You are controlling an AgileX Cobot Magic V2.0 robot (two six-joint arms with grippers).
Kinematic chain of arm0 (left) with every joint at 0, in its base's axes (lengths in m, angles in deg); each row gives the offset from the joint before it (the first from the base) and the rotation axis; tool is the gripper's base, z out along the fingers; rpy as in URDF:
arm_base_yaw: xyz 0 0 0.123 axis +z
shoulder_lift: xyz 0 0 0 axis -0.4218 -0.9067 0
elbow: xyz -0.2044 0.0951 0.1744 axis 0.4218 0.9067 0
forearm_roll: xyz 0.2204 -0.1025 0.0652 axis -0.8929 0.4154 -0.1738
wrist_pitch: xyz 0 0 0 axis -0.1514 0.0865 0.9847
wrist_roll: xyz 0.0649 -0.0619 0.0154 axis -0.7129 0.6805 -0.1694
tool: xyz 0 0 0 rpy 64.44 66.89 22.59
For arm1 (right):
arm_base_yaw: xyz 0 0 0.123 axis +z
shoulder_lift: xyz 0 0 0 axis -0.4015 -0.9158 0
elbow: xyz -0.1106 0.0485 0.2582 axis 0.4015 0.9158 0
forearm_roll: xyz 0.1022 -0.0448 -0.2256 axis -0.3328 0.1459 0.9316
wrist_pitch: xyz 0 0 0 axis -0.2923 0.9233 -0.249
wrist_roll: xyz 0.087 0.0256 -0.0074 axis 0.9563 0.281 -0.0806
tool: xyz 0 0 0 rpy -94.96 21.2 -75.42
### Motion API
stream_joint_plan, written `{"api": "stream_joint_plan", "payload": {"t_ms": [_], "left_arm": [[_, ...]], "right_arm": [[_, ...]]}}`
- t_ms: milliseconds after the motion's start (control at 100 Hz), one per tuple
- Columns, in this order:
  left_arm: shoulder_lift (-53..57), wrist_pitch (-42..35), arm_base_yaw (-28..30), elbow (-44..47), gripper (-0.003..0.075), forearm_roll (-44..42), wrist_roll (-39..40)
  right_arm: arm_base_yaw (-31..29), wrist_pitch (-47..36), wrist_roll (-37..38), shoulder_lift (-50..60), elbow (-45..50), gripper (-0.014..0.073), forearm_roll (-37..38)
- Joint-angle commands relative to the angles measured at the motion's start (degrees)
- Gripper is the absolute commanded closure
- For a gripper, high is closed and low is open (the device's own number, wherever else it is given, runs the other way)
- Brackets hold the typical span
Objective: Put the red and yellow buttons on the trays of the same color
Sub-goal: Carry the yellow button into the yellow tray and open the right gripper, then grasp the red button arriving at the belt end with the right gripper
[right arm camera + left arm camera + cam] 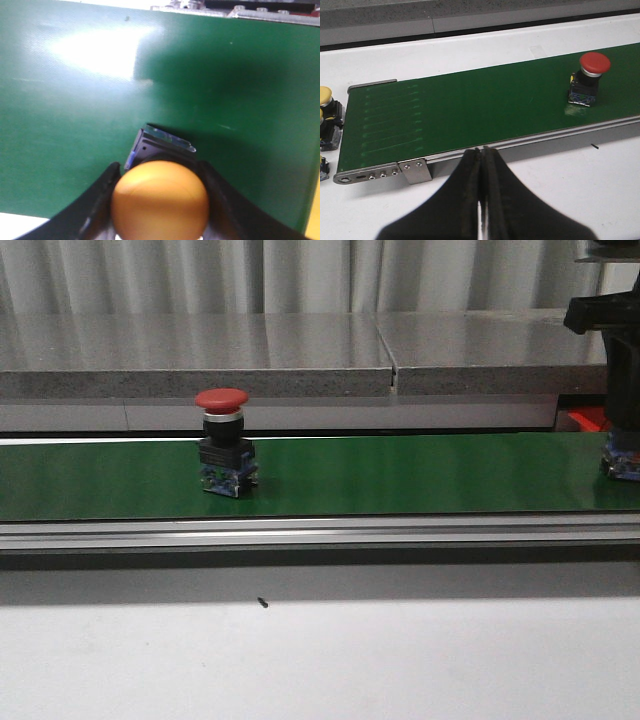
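The long green conveyor belt (400, 475) with its silver aluminium side rail (320, 532) runs across the white table (320, 660), with grey stone-like slabs (200, 355) behind it. At the far right of the front view the black right arm (618, 350) comes down over the belt, and the right wrist view shows the right gripper (160, 200) with its 2 black fingers (100, 200) on either side of the yellow domed push-button (159, 200), pressed close against its cap; its black-and-blue block body stands on the green surface. The left gripper (481, 200) hangs over the white table just beside the belt's near rail, its 2 black fingers pressed together with nothing between them. The red domed push-button (224, 455), with a silver collar and black-and-blue block body, stands upright on the belt left of centre in the front view, well apart from both grippers. Beyond the belt's end plate, the left wrist view catches more yellow-capped push-buttons (327, 117) on the white table, partly cut off by the frame edge. A small dark speck (262, 602) lies on the table in front of the rail.
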Motion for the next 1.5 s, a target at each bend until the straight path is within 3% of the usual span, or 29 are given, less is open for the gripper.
{"api": "stream_joint_plan", "payload": {"t_ms": [0,430,650,1130,1220,1370,1420,1490], "left_arm": [[-0.2,-4.1,-0.4,-1.5,0.0741,1.0,0.1],[-0.2,-4.1,-0.4,-1.5,0.0741,1.0,0.1],[-0.2,-4.1,-0.4,-1.5,0.0741,1.0,0.1],[-0.2,-4.1,-0.4,-1.5,0.0741,1.0,0.1],[-0.2,-4.1,-0.4,-1.5,0.0741,1.0,0.1],[-0.2,-4.1,-0.4,-1.5,0.0741,1.0,0.1],[-0.2,-4.1,-0.4,-1.5,0.0741,1.0,0.1],[-0.2,-4.1,-0.4,-1.5,0.0741,1.0,0.1]], "right_arm": [[-1.6,-1.2,-0.3,4.6,-1.9,0.0429,-0.2],[-17.5,-0.5,-0.3,7.2,-1.7,0.0429,1.9],[-25.1,-4.0,-0.3,5.5,0.4,0.0429,1.0],[-25.9,-8.7,-0.3,-6.4,3.0,0.0426,-1.4],[-25.9,-8.5,-0.3,-6.6,3.0,0.0336,-1.4],[-25.9,-8.2,-0.3,-6.5,3.0,0.0001,-1.4],[-25.9,-7.9,-0.3,-6.0,3.0,-0.0034,-1.4],[-25.9,-6.7,-0.3,-4.8,3.0,-0.0017,-1.4]]}}
